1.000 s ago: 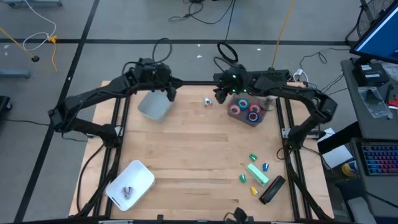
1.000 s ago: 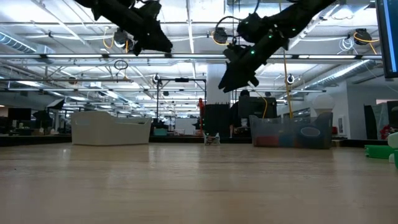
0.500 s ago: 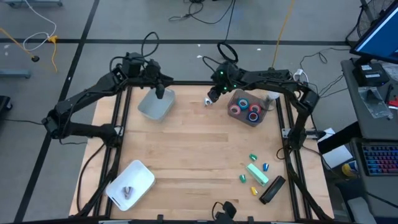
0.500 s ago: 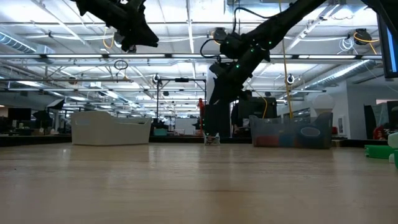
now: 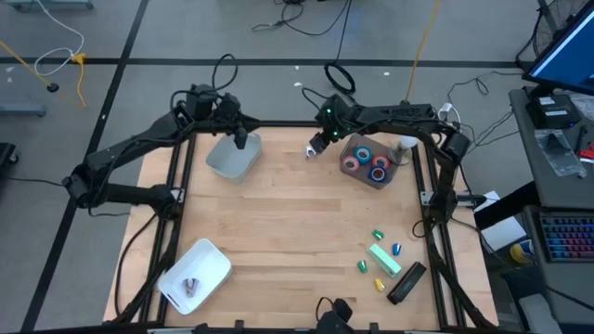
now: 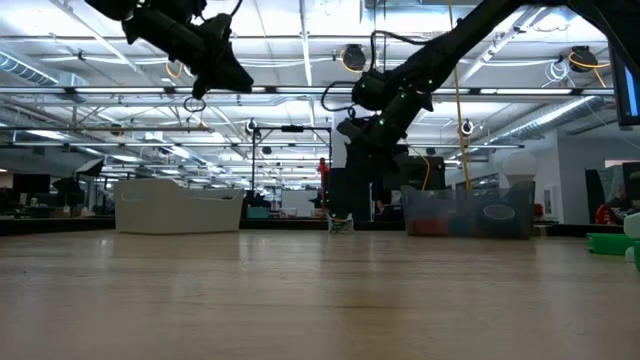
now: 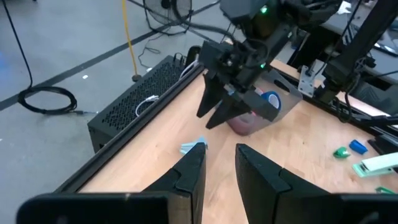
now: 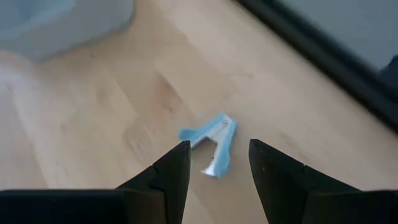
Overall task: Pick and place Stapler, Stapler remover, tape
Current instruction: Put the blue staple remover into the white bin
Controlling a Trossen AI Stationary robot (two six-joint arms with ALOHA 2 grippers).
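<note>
At the near edge of the worktop (image 5: 278, 223) we see the green stapler (image 5: 385, 259) lying by a black one, with a white bin at the near left. Farther back, our right hand (image 8: 214, 163) hangs open directly over the blue staple remover (image 8: 211, 142), fingers either side. Just beside it, the tape rolls (image 5: 369, 160) sit in a clear bin (image 5: 384, 180). Our left hand (image 7: 216, 165), slightly open and empty, hovers above the grey bin (image 5: 232, 156) at the far left.

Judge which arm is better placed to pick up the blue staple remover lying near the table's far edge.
The right. Its gripper hangs directly above the staple remover with jaws open either side of it. The left gripper hovers over the grey bin, farther off.
</note>
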